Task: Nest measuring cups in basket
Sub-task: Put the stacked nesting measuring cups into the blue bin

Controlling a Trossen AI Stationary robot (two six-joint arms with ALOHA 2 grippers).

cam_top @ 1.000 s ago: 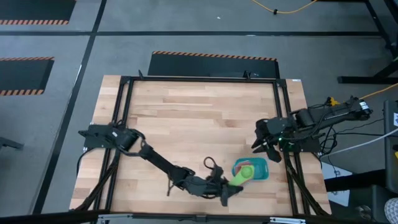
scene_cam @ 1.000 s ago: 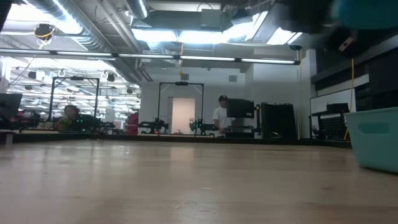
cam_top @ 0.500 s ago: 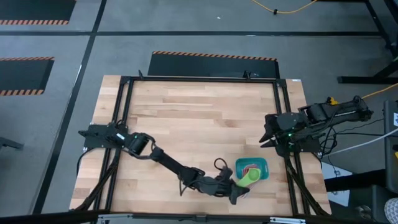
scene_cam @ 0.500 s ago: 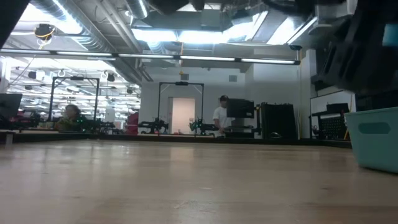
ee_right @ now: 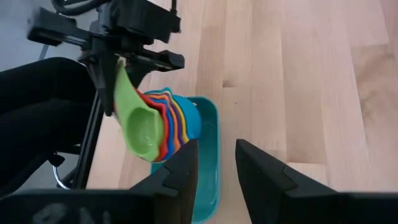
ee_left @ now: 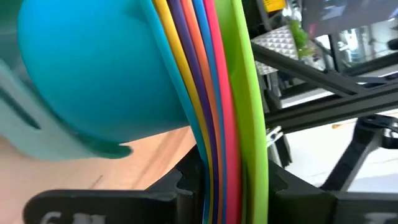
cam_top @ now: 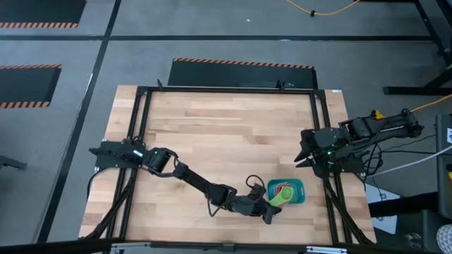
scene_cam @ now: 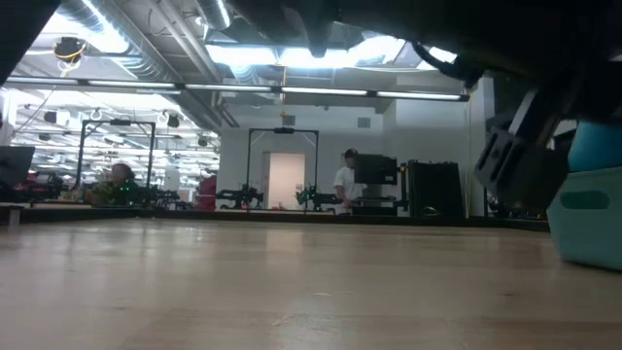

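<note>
The measuring cups (cam_top: 282, 195) are nested in one stack, green outermost on one side (ee_right: 140, 124) and light blue on the other (ee_left: 93, 68). The stack is tipped on its side over the teal basket (cam_top: 294, 186), near the table's front right. My left gripper (cam_top: 267, 207) is shut on the stacked handles. In the low view the light blue cup (scene_cam: 597, 146) dips to the basket's rim (scene_cam: 586, 209). My right gripper (cam_top: 305, 152) is open and empty, beyond the basket near the table's right edge. My left gripper pinches the stacked flat handles (ee_left: 217, 155) between its two fingers (ee_left: 186, 186), one on the green handle's face and one on the far side of the stack. The fingers come from the table's near left. The bowls hang over the basket; whether they touch it I cannot tell.
The dark frame rails (cam_top: 321, 141) run along the table's edges beside my right arm. Bare wood (cam_top: 226, 134) spreads across the middle and far part of the table. People and equipment show in the room behind (scene_cam: 345, 180).
My left gripper has carried the nested cups toward the table's far right and down, still over the basket, so the light blue cup now reaches the rim. My right gripper has drawn back toward the right edge.
</note>
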